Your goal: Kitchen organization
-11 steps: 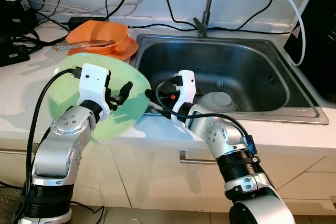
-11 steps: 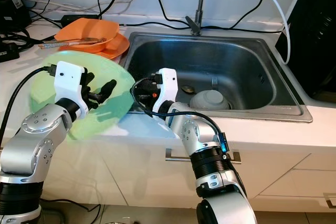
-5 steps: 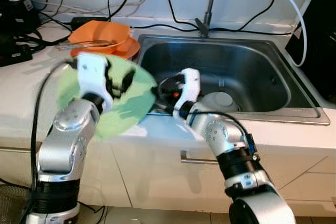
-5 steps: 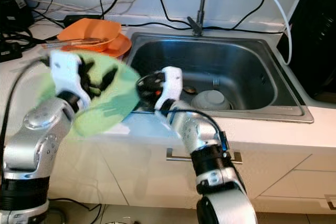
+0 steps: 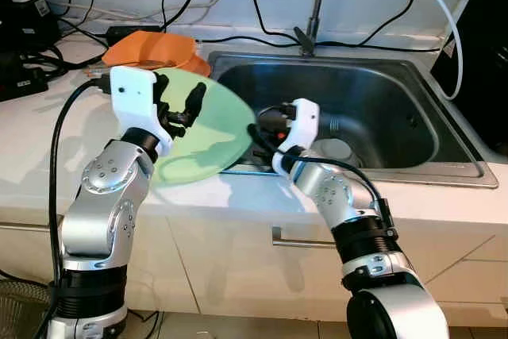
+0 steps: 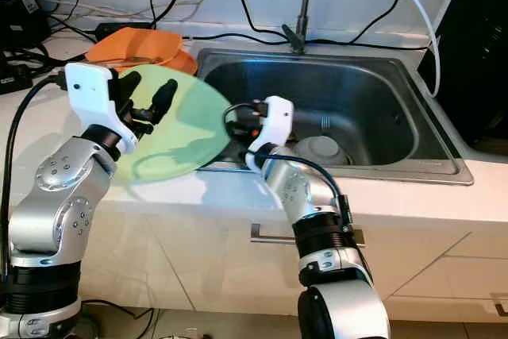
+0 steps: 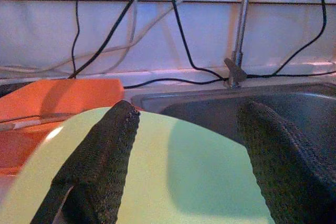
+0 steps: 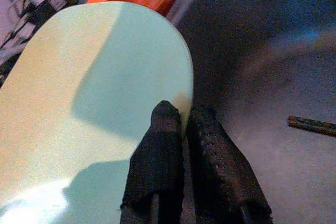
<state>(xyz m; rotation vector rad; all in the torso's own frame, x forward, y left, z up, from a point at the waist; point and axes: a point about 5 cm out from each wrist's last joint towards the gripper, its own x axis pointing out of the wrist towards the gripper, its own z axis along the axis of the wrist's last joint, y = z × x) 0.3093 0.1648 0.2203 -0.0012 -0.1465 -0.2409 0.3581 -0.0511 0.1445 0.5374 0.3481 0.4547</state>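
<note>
right gripper (image 8: 178, 129) pinches the rim of one green plate (image 5: 202, 129) held tilted over the counter edge (image 5: 238, 196) beside the sink (image 5: 381, 109); left gripper (image 5: 178, 113) spread open above it (orange dishes (image 5: 151, 49) behind).

The robot has two shiny silver arms. The left arm (image 5: 99, 220) is made of round metal parts, with small dark screws in the rounded joint. Lower down it has a black ring with ridges. A white boxy wrist block (image 5: 133, 105) sits at the end, and a black cable (image 5: 57, 156) loops from it down along the arm. The right arm (image 5: 353, 220) looks the same, with a white wrist block (image 5: 302, 121), thin black wires beside it, a black ridged band, and a small blue part on its side. Each arm ends in long black fingers (image 7: 100, 166) with a bumpy, rough surface.
</note>
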